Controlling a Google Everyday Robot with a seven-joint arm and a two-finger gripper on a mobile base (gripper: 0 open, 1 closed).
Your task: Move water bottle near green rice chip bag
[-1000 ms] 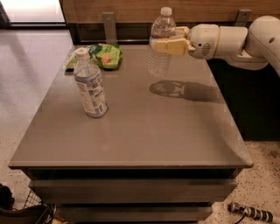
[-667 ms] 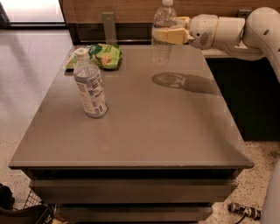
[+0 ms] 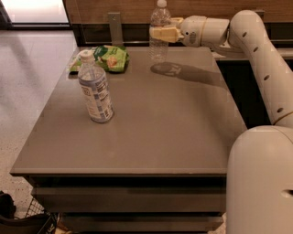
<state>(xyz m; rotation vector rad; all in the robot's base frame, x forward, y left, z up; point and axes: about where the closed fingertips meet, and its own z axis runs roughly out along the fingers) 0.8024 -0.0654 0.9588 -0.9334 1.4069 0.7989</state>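
Note:
The water bottle (image 3: 159, 39) is clear and ribbed with a white cap. It hangs above the back of the grey table (image 3: 151, 128), its shadow below it on the top. My gripper (image 3: 161, 33) reaches in from the right and is shut on the bottle's upper half. The green rice chip bag (image 3: 111, 57) lies flat at the table's back left, a short way left of the held bottle.
A taller bottle with a pale blue-white label (image 3: 94, 88) stands at the table's left, in front of the bag. My arm (image 3: 263, 59) spans the right side. A wood-panelled wall (image 3: 114, 11) runs behind the table. A dark basket (image 3: 23, 219) sits on the floor at lower left.
My gripper has carried the water bottle leftwards, toward the back of the table and closer to the green bag. The tall labelled bottle and the bag have not moved.

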